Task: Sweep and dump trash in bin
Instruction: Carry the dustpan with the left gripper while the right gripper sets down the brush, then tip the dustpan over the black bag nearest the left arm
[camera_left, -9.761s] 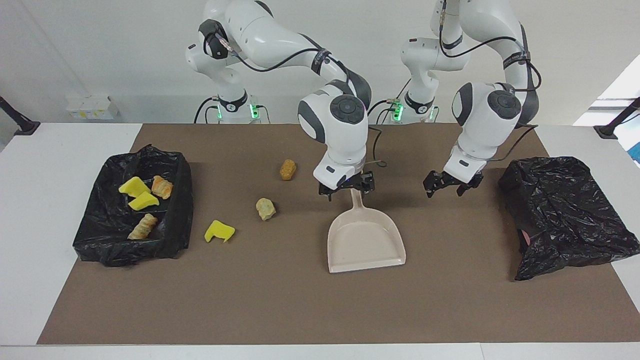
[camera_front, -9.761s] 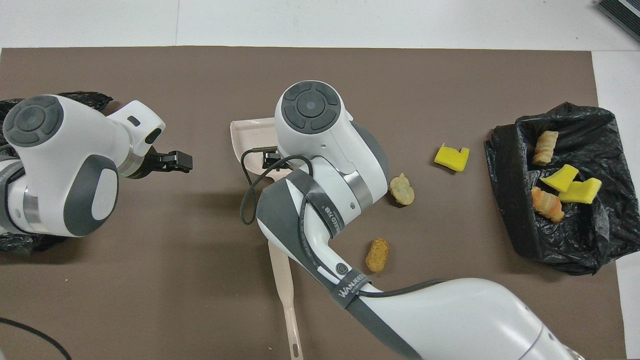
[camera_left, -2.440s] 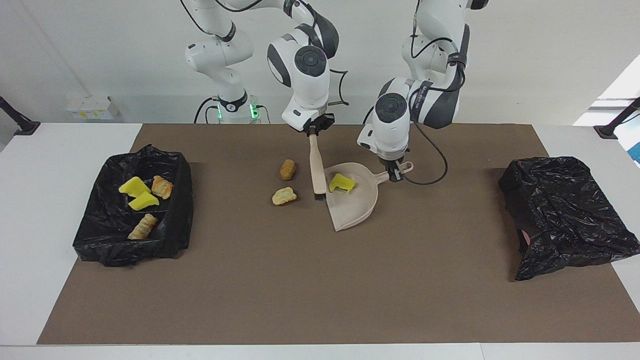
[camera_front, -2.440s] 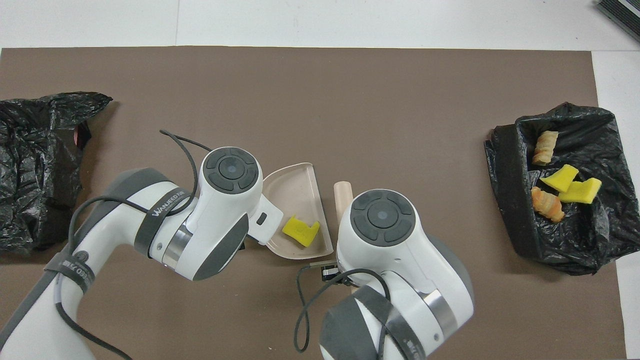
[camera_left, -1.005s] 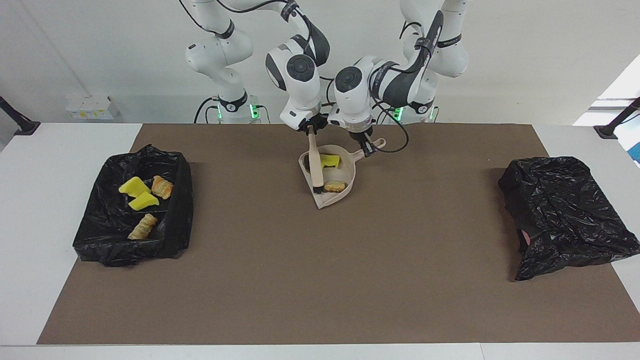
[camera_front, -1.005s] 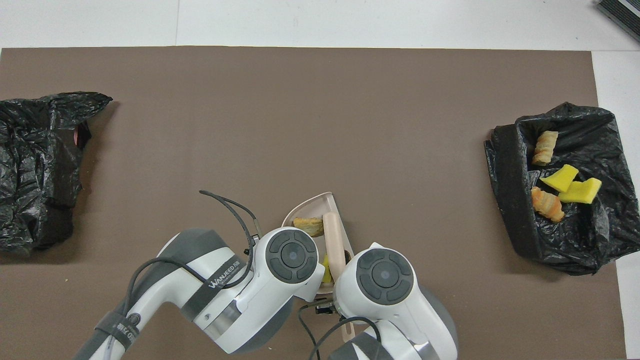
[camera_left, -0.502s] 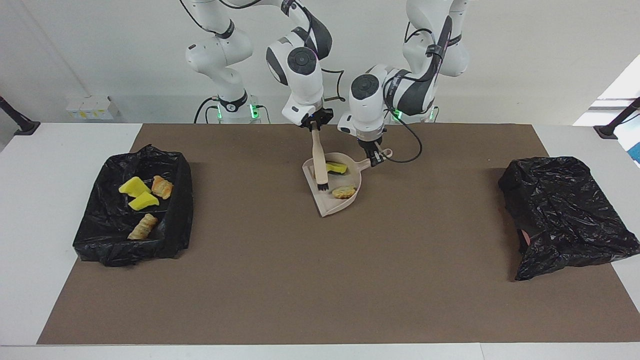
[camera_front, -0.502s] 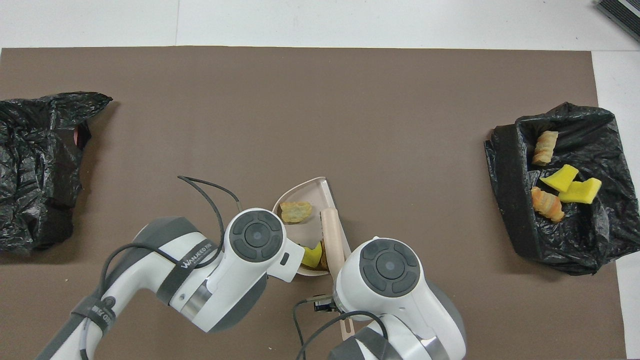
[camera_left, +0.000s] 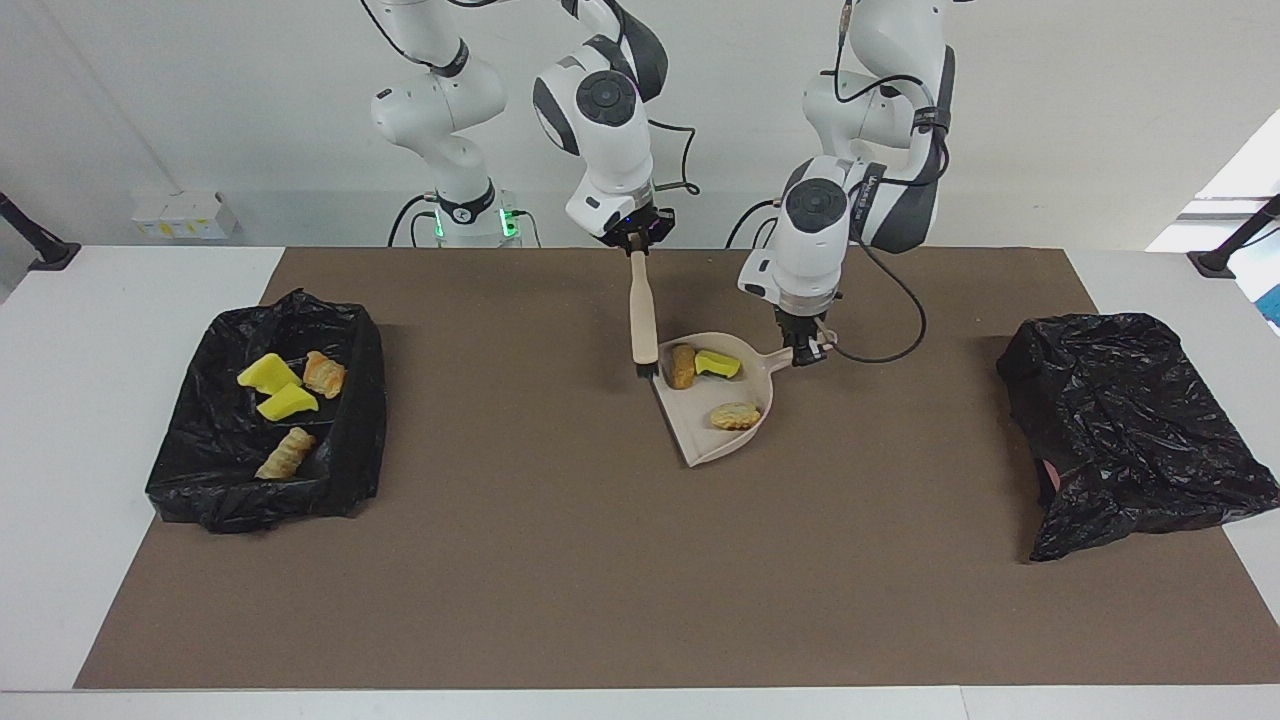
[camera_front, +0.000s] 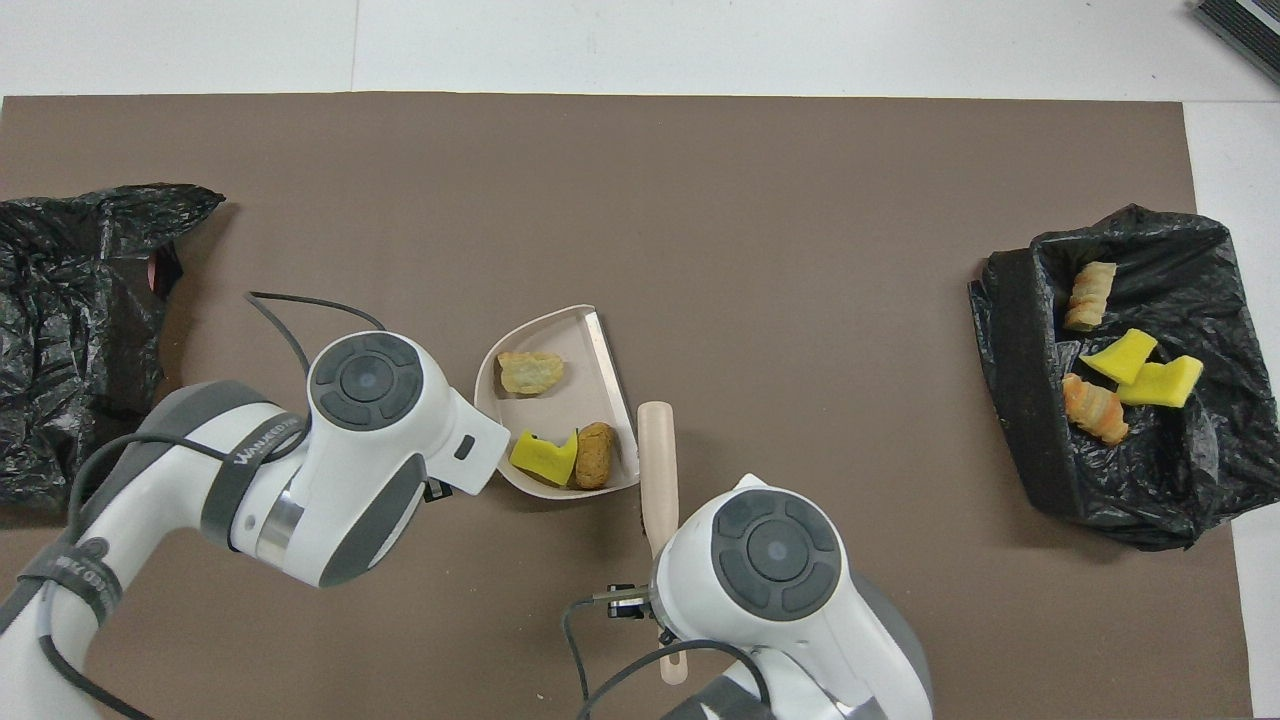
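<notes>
Three pieces of trash lie in the beige dustpan (camera_left: 700, 440) (camera_front: 600, 370): a brown lump (camera_left: 683, 365) (camera_front: 594, 455), a yellow chunk (camera_left: 718, 364) (camera_front: 543, 455) and a tan lump (camera_left: 736, 415) (camera_front: 530, 372). My left gripper (camera_left: 803, 350) is shut on the dustpan's handle. My right gripper (camera_left: 637, 242) is shut on the top of the beige brush (camera_left: 643, 310) (camera_front: 657, 465), which hangs upright with its bristles beside the pan's mouth. The bin (camera_left: 350, 440) (camera_front: 1020, 400), lined with a black bag, stands toward the right arm's end and holds several more scraps.
A crumpled black bag (camera_left: 1130, 430) (camera_front: 70, 330) lies toward the left arm's end of the brown mat (camera_left: 600, 580). A cable loops from the left wrist beside the dustpan handle. Open mat lies between the dustpan and the bin.
The dustpan with its three scraps has moved away from the robots and toward the left arm's end. The brush has come out of the pan and now hangs beside its mouth.
</notes>
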